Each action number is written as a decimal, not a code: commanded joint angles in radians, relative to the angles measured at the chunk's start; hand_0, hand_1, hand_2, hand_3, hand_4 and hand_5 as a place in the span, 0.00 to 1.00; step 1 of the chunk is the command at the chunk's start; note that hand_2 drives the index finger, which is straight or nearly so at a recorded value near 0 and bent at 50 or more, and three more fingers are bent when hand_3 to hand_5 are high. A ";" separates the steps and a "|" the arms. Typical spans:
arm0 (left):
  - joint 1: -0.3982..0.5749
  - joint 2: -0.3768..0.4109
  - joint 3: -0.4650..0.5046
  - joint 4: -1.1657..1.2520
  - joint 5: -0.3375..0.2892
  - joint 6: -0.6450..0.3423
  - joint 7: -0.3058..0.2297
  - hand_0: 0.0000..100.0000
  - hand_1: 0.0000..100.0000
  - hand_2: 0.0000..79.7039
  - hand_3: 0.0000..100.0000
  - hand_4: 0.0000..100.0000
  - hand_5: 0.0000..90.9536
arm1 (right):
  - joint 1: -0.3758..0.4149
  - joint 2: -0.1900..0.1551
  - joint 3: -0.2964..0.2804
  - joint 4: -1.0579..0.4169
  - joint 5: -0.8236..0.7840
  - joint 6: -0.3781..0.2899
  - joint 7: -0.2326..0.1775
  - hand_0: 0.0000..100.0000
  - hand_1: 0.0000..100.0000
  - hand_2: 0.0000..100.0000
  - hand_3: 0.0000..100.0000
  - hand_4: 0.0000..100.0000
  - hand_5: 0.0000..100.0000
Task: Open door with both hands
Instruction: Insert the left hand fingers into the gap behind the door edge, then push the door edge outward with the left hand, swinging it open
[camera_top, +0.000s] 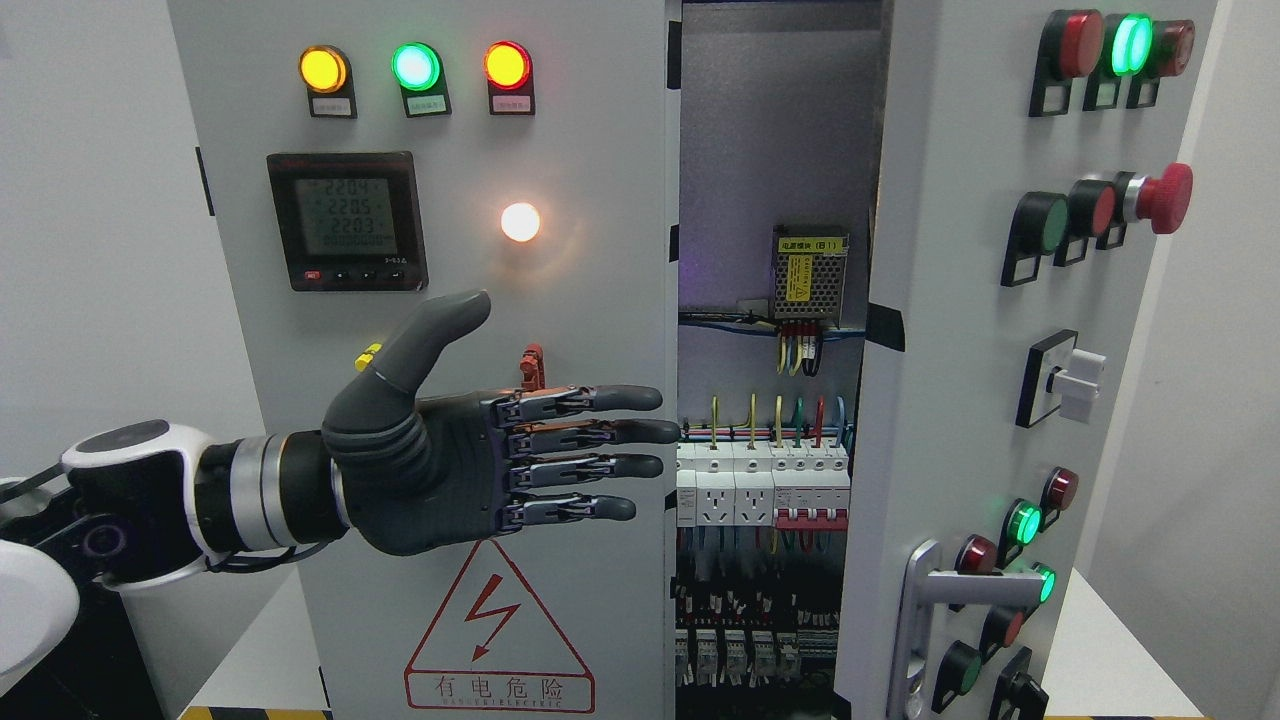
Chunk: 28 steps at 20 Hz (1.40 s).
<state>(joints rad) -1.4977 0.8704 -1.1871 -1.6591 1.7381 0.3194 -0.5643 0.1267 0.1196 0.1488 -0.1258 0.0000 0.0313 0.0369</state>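
A grey electrical cabinet fills the head view. Its left door (450, 250) is closed and carries four lamps, a digital meter and a red warning triangle. The right door (960, 330) stands swung partly open, showing wiring and breakers (760, 480) inside. The right door has a silver handle (960, 590) low down. My left hand (560, 450) is open, fingers stretched flat and pointing right, in front of the left door; its fingertips (650, 430) reach that door's right edge. The right arm is out of view.
The open right door carries several buttons, lamps, a red emergency stop (1165, 197) and a rotary switch (1065, 380) that stick out. A white wall lies left and right. A white surface (1110, 660) shows at the lower right.
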 joint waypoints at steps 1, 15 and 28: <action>-0.007 -0.177 -0.002 0.070 0.040 0.004 -0.005 0.00 0.00 0.00 0.00 0.04 0.00 | -0.001 0.000 0.000 0.000 -0.009 -0.001 -0.002 0.00 0.00 0.00 0.00 0.00 0.00; -0.007 -0.323 0.119 0.154 0.054 0.013 -0.003 0.00 0.00 0.00 0.00 0.04 0.00 | -0.001 0.000 -0.001 0.000 -0.009 -0.001 -0.003 0.00 0.00 0.00 0.00 0.00 0.00; 0.005 -0.514 0.156 0.283 -0.048 0.013 0.000 0.00 0.00 0.00 0.00 0.04 0.00 | 0.001 0.000 0.000 0.000 -0.009 -0.001 -0.002 0.00 0.00 0.00 0.00 0.00 0.00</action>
<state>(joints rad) -1.4961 0.5130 -1.0707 -1.4749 1.7261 0.3324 -0.5651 0.1265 0.1196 0.1487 -0.1258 0.0000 0.0314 0.0345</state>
